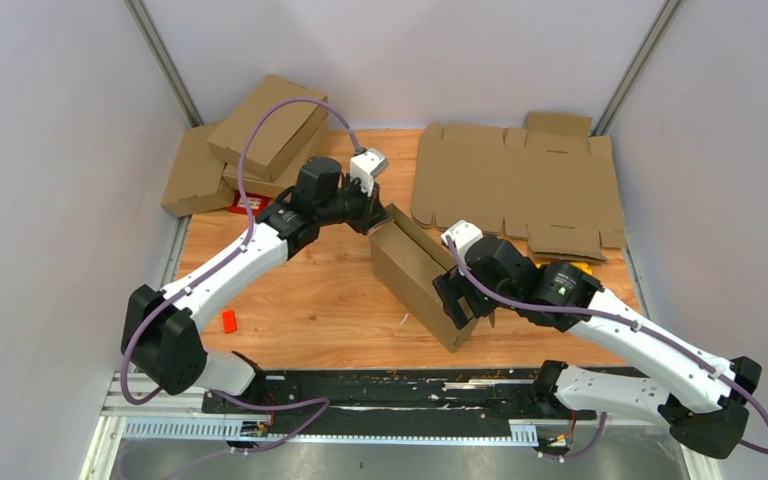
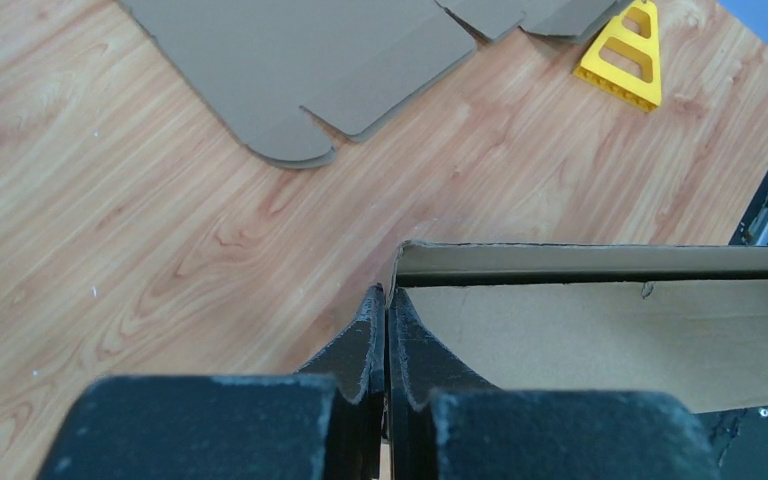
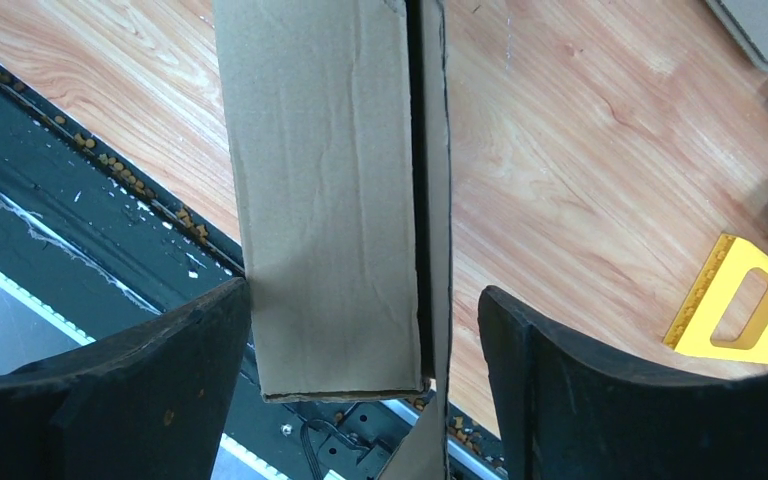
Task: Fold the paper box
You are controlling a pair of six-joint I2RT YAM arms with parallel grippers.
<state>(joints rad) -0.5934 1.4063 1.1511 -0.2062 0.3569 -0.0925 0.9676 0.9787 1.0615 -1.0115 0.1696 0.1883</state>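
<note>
The paper box [image 1: 420, 275] is an open brown cardboard mailer standing on its long edge, running diagonally across the middle of the wooden table. My left gripper [image 1: 378, 222] is at its far end and is shut on a thin cardboard edge at that corner. In the left wrist view the fingers [image 2: 365, 340] press together beside the box wall [image 2: 600, 330]. My right gripper [image 1: 465, 305] is open and straddles the near end of the box [image 3: 325, 200]. Its left finger [image 3: 160, 390] lies against the box's side, and its right finger [image 3: 600, 390] stands apart from it.
A large flat cardboard blank [image 1: 520, 185] lies at the back right. Folded mailer boxes [image 1: 260, 130] are stacked at the back left. A yellow triangular piece [image 3: 740, 310] lies by the blank, and a small red object [image 1: 228, 321] lies near the left. A black rail [image 1: 380, 385] runs along the near edge.
</note>
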